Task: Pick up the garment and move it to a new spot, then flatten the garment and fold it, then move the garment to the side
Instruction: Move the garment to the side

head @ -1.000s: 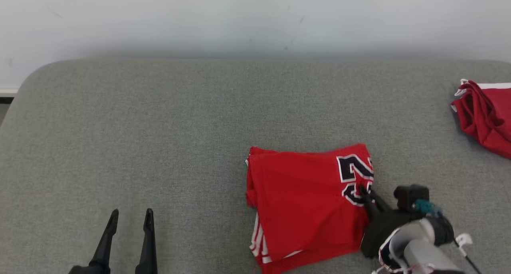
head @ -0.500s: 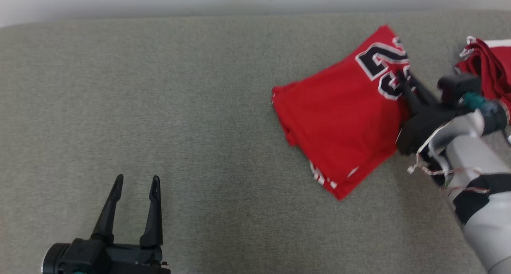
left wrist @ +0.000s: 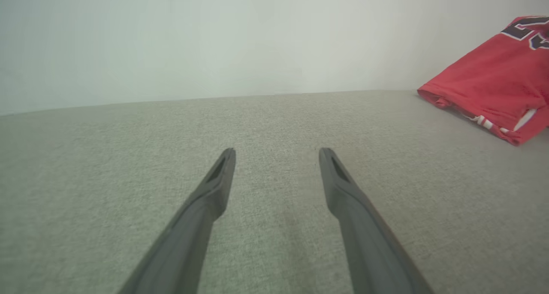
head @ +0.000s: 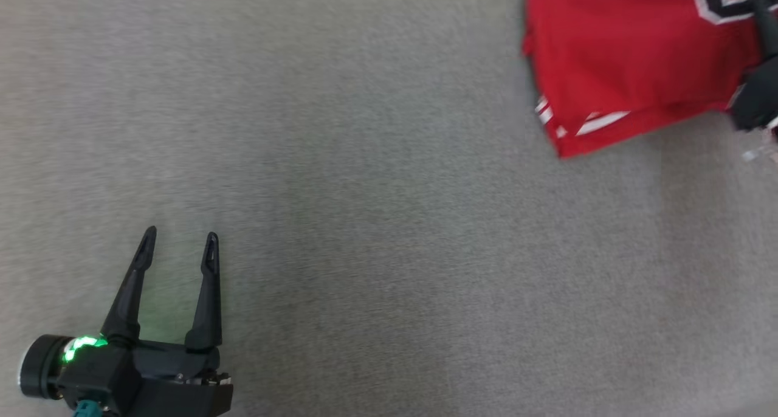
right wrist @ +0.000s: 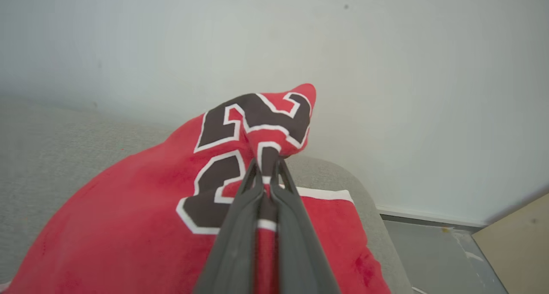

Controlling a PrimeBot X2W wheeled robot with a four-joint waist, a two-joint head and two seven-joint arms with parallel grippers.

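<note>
Our left tool sits low over the grey surface at the lower left of the head view. Its two dark fingers are spread wide with nothing between them, and a green light glows at its base.

Our right tool is pinched narrow on the red jersey. Its fingers clamp a fold of cloth right at the black, white-edged number, and that corner bunches up into a peak above the fingertips. The rest of the jersey spreads down onto the surface at the upper right of the head view, folded into a rough rectangle with white stripes showing along its lower edge. It lies well apart from the left tool.

In the right wrist view, more red cloth with a white band lies just past the fingers, near the rounded corner of the surface. We cannot tell whether it belongs to the same jersey. A pale wall rises behind.
</note>
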